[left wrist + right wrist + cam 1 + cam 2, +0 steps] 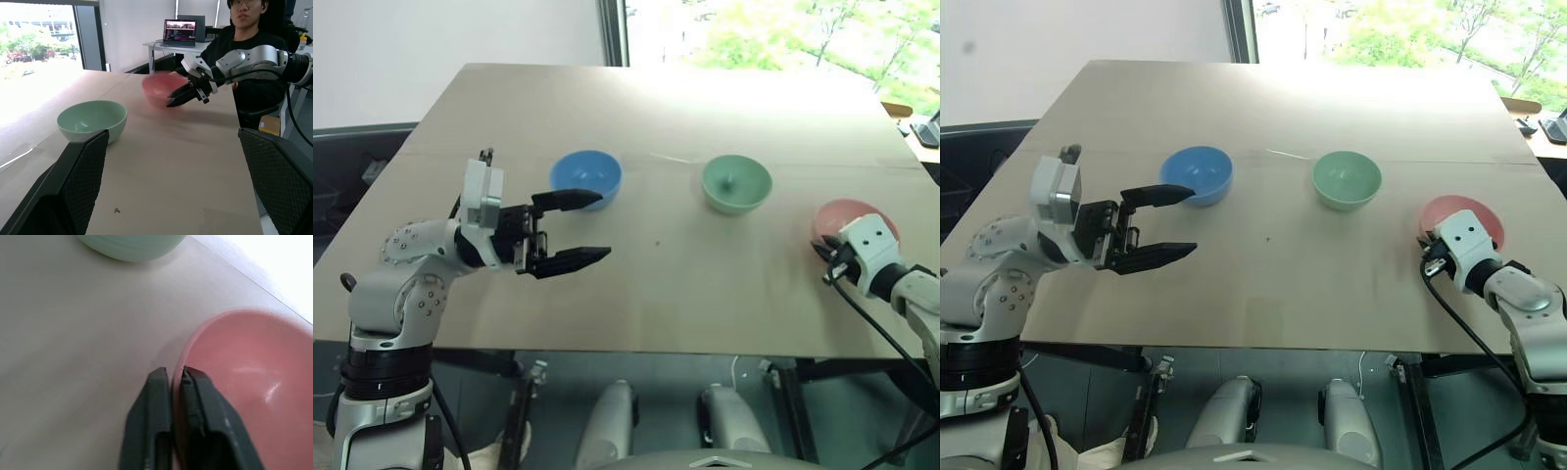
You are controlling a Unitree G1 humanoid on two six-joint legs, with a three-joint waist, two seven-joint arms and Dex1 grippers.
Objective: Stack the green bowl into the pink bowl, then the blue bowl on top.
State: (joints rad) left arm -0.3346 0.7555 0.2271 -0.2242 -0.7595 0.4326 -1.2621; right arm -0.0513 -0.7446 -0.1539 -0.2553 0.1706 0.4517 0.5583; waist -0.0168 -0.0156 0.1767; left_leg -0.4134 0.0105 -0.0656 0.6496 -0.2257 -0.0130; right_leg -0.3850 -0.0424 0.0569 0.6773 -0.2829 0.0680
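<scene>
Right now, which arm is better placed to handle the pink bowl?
The right. The right gripper is shut on the near rim of the pink bowl, one finger inside, one outside. The left gripper hangs open near the blue bowl, with the green bowl between it and the pink one.

Three small plain bowls stand upright in a row, well apart. The blue bowl [586,177] is left, the green bowl [735,183] in the middle. The pink bowl [850,221] is right.
</scene>
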